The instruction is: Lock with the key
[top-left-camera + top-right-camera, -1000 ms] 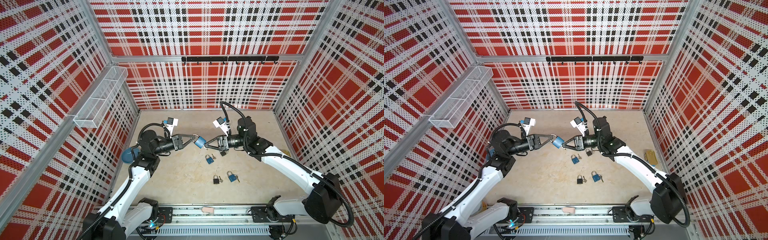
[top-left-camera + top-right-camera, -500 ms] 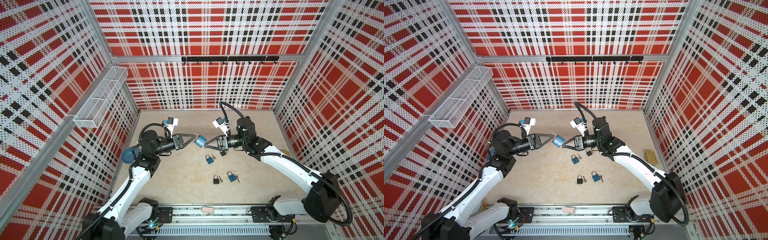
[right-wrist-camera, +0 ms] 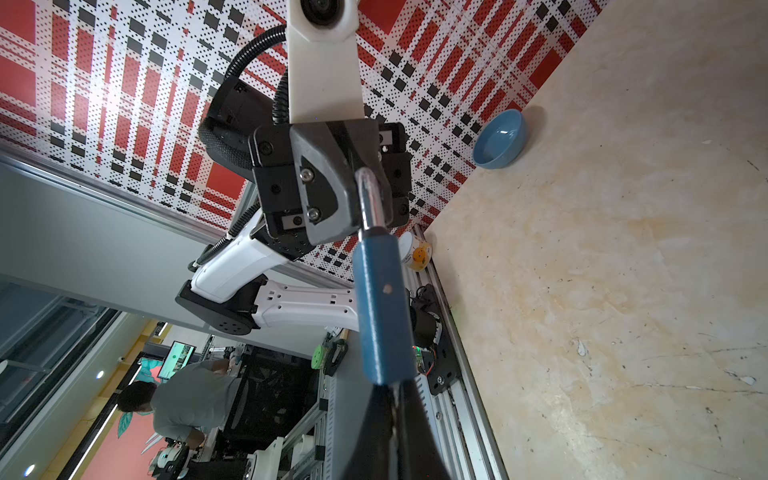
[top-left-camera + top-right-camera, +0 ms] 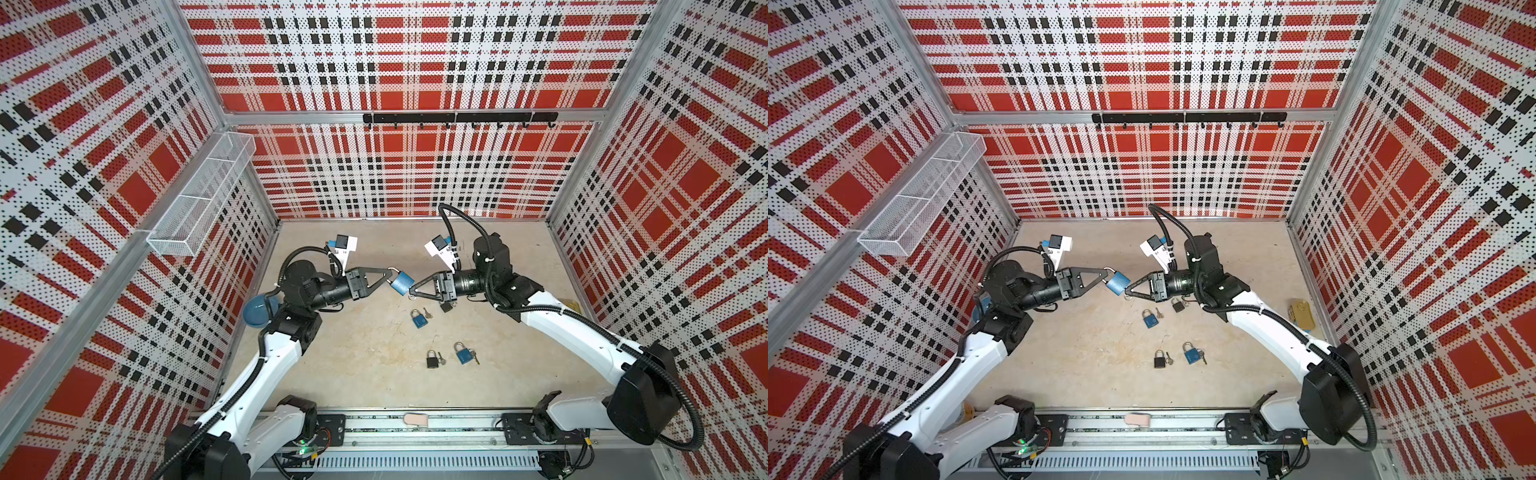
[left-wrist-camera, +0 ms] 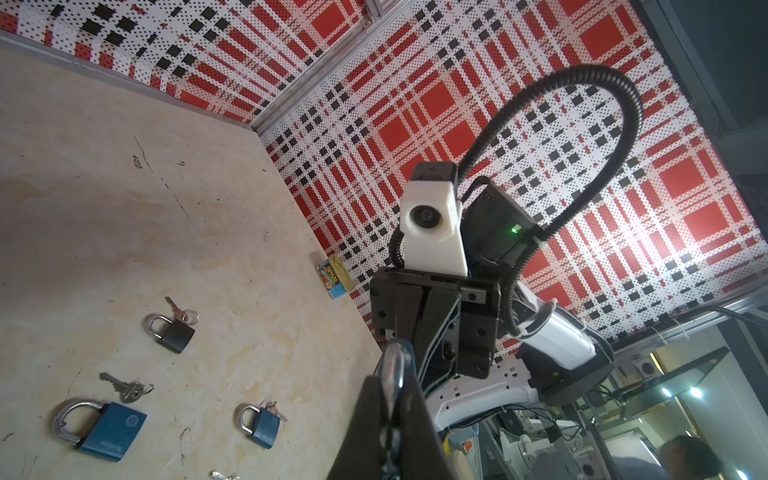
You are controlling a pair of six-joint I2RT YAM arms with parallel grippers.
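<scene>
In both top views you are looking down on a scuffed beige tabletop [image 4: 365, 386] boxed in by red, black and white plaid pegboard walls [image 4: 415, 174]. A black hook rail [image 4: 457, 117] is running along the back and a wire basket [image 4: 199, 199] is hanging on the left wall. Your left gripper [image 4: 390, 276] is clamping the shackle of the blue padlock [image 4: 401, 283], holding it in the air over mid-table. Your right gripper [image 4: 411, 291] is pinching shut right at the lock's lower end; what it is pinching is too small to tell. Loose padlocks [image 4: 419, 319] with keys [image 4: 427, 312] are lying on the table below the grippers, one half hidden under the right gripper. A blue bowl [image 4: 255, 311] is peeking out behind the left arm.

The left wrist camera is showing you only the shackle [image 5: 394, 368] between the closed jaws. The right gripper's black body is blocking the view beyond, and a printed tin [image 5: 334, 276] is standing by the wall.

The right wrist camera is giving you the lock's blue body edge-on, just above the closed right jaws. It is also showing a yellow-printed cup [image 3: 417, 253] by the rail and a person [image 3: 183, 399] outside the cell.
</scene>
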